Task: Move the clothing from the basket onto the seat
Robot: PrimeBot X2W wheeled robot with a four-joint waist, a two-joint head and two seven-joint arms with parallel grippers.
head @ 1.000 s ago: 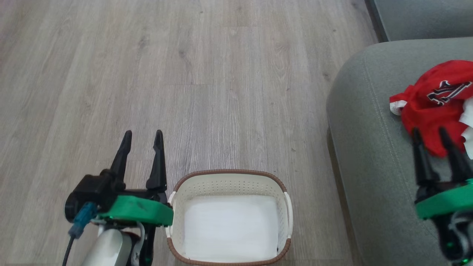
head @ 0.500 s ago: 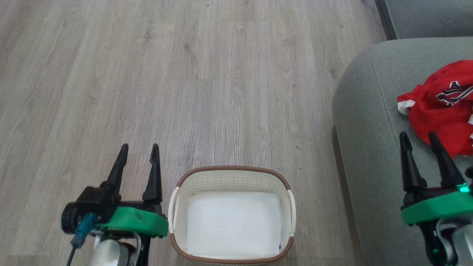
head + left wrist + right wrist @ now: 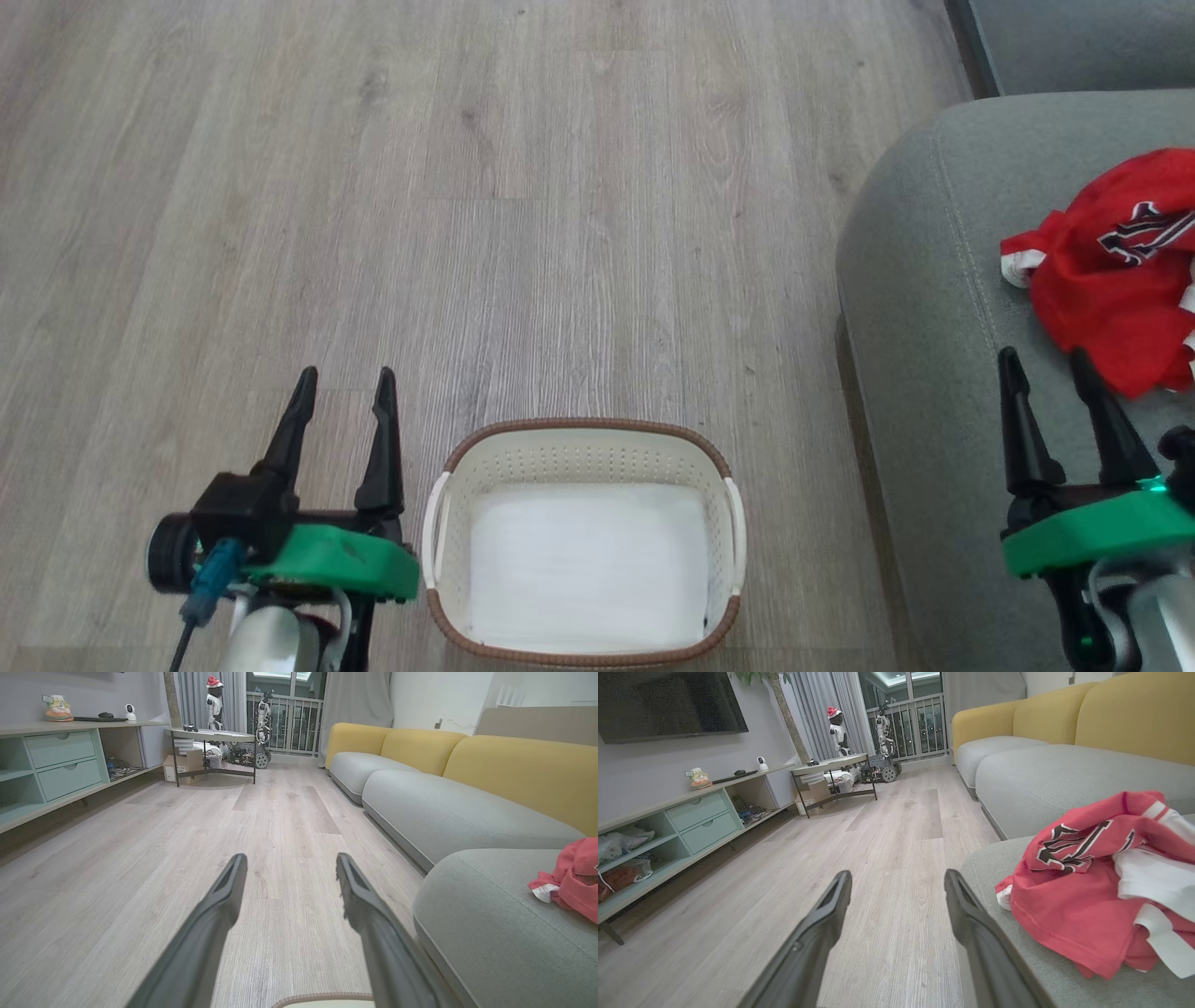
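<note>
The red clothing (image 3: 1116, 280) with white trim and black lettering lies crumpled on the grey-green seat (image 3: 924, 373) at the right; it also shows in the right wrist view (image 3: 1092, 882) and the left wrist view (image 3: 572, 877). The white basket (image 3: 579, 541) with a brown rim stands on the floor, holding nothing but its white bottom. My left gripper (image 3: 342, 378) is open just left of the basket. My right gripper (image 3: 1044, 359) is open above the seat, its fingertips a little short of the clothing, with nothing between them.
Wood floor (image 3: 467, 233) stretches ahead of the basket. A second grey cushion (image 3: 1074, 42) lies beyond the seat. The wrist views show yellow sofa backs (image 3: 514, 770), a low teal shelf unit (image 3: 56, 765) and a small table (image 3: 210, 735) far off.
My right gripper has drawn back from the clothing, which stays on the seat. The left gripper has pulled back slightly. The camera has shifted a little.
</note>
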